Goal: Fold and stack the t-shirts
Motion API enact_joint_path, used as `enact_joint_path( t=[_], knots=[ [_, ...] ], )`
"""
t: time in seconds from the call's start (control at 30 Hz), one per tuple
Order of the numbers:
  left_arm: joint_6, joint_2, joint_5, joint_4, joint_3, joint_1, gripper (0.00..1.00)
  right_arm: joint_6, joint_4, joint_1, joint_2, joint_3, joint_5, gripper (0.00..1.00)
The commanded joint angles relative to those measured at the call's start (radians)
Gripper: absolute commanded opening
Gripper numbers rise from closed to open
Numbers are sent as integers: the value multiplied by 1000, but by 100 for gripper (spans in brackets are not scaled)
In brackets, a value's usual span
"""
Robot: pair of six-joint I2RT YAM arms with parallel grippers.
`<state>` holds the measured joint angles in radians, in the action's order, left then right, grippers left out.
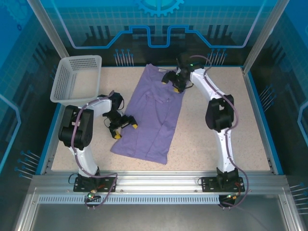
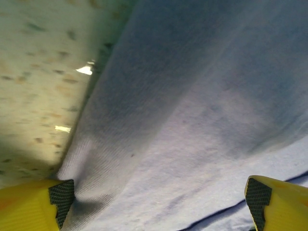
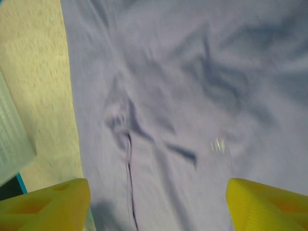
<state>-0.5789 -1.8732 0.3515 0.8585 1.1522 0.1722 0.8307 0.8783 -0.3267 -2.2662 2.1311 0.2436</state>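
L tool (image 1: pixel 123 126) wide open, R tool (image 1: pixel 174 83) open, over t-shirt (image 1: pixel 154 113)

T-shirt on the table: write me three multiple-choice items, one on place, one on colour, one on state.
1. Where on the table is the mesh basket? A far left corner; B far right corner; C near edge, centre.
2. The t-shirt colour? A white; B lavender; C green.
3. The left pincer is: A shut on cloth; B open; C inside the basket.
Key: A, it stands at the far left; B, purple cloth throughout; B, its yellow fingertips stand wide apart over cloth.
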Motion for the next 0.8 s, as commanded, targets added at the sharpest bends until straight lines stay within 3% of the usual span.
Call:
enact_joint_path(
  t=[0.0, 0.17, 0.47, 0.77],
  knots=[
    [1, -87, 60, -26, -9, 42, 94, -8, -20, -51, 60, -216, -28, 71],
    [1, -117, 82, -10, 23, 93, 94, -5, -67, -50, 57, -386, -52, 68],
    [9, -163, 148, -2, 93, 186, 95, -88, 39, 49, -2, -372, -90, 67],
    [-18, -282, 212, -11, 268, 248, 95, -202, 124, 177, -74, -227, -107, 68]
  ],
)
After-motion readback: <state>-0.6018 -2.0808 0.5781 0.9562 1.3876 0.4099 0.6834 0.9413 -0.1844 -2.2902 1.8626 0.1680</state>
